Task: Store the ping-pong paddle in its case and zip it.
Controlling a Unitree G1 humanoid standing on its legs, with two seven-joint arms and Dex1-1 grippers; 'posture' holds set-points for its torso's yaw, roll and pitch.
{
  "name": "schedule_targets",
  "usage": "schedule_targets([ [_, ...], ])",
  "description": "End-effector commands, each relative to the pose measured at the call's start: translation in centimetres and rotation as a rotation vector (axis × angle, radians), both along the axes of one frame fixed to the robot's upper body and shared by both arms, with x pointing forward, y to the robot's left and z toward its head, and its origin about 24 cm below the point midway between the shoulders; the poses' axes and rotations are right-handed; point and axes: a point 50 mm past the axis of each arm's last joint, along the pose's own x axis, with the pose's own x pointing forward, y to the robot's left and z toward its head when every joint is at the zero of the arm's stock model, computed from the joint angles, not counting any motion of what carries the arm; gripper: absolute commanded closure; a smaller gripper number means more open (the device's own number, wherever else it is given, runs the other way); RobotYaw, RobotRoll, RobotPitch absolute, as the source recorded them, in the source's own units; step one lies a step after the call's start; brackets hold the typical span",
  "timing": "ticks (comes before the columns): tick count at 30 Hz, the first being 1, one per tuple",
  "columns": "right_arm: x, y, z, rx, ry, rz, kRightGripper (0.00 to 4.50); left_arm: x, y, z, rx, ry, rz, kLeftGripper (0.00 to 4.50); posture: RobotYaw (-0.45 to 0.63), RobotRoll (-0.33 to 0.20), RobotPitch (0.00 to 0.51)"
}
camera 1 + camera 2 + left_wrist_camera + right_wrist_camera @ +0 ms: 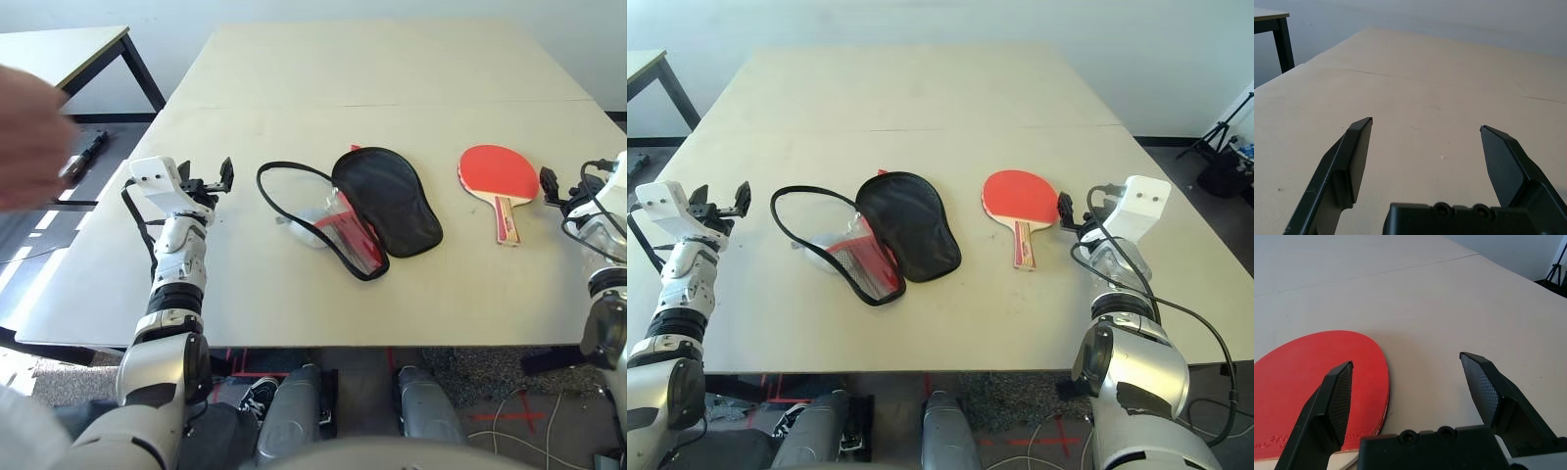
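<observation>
Paddle (1020, 199) right of open case (909, 227).

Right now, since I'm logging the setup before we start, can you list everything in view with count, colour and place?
Ping-pong paddle: 1, red face, light handle with red stripes, on the table near the right gripper
Case: 1, black and red, lying open left of the paddle
Table: 1, pale beige, in front of the robot
Second table: 1, pale top, dark legs, beyond the far left
Tripod: 1, black, far right
Shoe: 1, black and white, on the floor below the near edge
Person's hand: 1, blurred, at the left
Left gripper: 1, black, open, over the table's left side
Right gripper: 1, black, open, beside the paddle
</observation>
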Motion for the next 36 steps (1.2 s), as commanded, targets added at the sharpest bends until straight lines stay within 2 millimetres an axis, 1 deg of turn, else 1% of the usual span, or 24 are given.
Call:
schedule_targets([
  [1, -0.2, -0.1, -0.3, -0.009, 0.017, 0.001, 0.02, -0.2, 0.1, -0.6, 0.003, 0.026, 0.003, 0.00, 0.01, 0.000, 0.095],
  [3, -0.1, 0.0, -0.3, -0.008, 0.017, 0.004, 0.02, -0.2, 0.2, -0.6, 0.007, 0.027, 0.004, 0.00, 0.00, 0.000, 0.100],
  [5, -0.1, 0.0, -0.4, -0.006, 0.016, 0.005, 0.02, -0.2, 0.7, -0.1, 0.009, 0.015, 0.020, 0.00, 0.00, 0.000, 0.103],
  [8, -0.3, -0.1, -0.5, -0.007, 0.017, 0.008, 0.02, 0.2, 1.5, 2.2, 0.042, -0.040, 0.013, 0.00, 0.00, 0.000, 0.110],
  [10, -0.4, -0.1, -0.6, -0.007, 0.018, 0.009, 0.02, 0.3, 1.6, 3.0, 0.059, -0.057, -0.002, 0.00, 0.00, 0.000, 0.110],
  [11, -0.4, -0.1, -0.6, -0.007, 0.019, 0.009, 0.02, 0.4, 1.5, 3.8, 0.072, -0.075, -0.022, 0.00, 0.00, 0.000, 0.114],
  [12, -0.4, -0.1, -0.7, -0.008, 0.021, 0.012, 0.02, 0.7, 0.8, 5.7, 0.106, -0.113, -0.111, 0.00, 0.00, 0.000, 0.114],
  [14, -0.3, 0.0, -0.7, -0.008, 0.020, 0.016, 0.02, 0.7, -1.3, 8.7, 0.168, -0.162, -0.304, 0.00, 0.00, 0.000, 0.114],
  [15, -0.3, 0.1, -0.7, -0.008, 0.019, 0.018, 0.02, 0.5, -2.2, 9.4, 0.184, -0.169, -0.373, 0.00, 0.00, 0.000, 0.114],
  [16, -0.3, 0.1, -0.6, -0.008, 0.018, 0.019, 0.02, 0.3, -2.6, 9.7, 0.187, -0.166, -0.407, 0.00, 0.00, 0.000, 0.111],
  [19, 0.1, 0.3, -0.1, -0.011, 0.000, 0.034, 0.02, -1.2, -6.8, 11.2, 0.233, -0.126, -0.762, 0.00, -0.01, 0.000, 0.106],
  [20, 0.1, 0.4, 0.0, -0.012, -0.005, 0.039, 0.02, -2.0, -8.3, 11.4, 0.235, -0.108, -0.881, 0.00, -0.01, 0.000, 0.104],
  [22, 0.3, 0.5, 0.2, -0.011, -0.011, 0.048, 0.02, -3.2, -9.9, 11.4, 0.244, -0.062, -1.020, 0.00, -0.01, 0.000, 0.102],
  [25, 0.7, 0.9, 0.9, -0.013, -0.029, 0.079, 0.02, -4.7, -12.1, 10.9, 0.304, 0.020, -1.171, 0.00, -0.01, 0.000, 0.100],
  [28, 1.1, 1.4, 1.4, -0.035, -0.028, 0.099, 0.02, -5.2, -12.9, 10.7, 0.331, 0.052, -1.209, 0.00, -0.02, 0.000, 0.099],
  [32, 1.9, 1.7, 2.6, -0.030, -0.023, 0.069, 0.02, -5.1, -13.3, 10.5, 0.338, 0.054, -1.216, 0.00, -0.02, 0.000, 0.097],
  [34, 2.2, 1.9, 3.0, -0.052, 0.003, 0.051, 0.02, -5.0, -13.4, 10.4, 0.342, 0.054, -1.215, 0.00, -0.03, 0.000, 0.097],
  [36, 2.4, 2.4, 3.1, -0.117, 0.057, 0.047, 0.02, -4.8, -13.5, 10.2, 0.344, 0.053, -1.215, 0.00, -0.04, 0.000, 0.097],
])
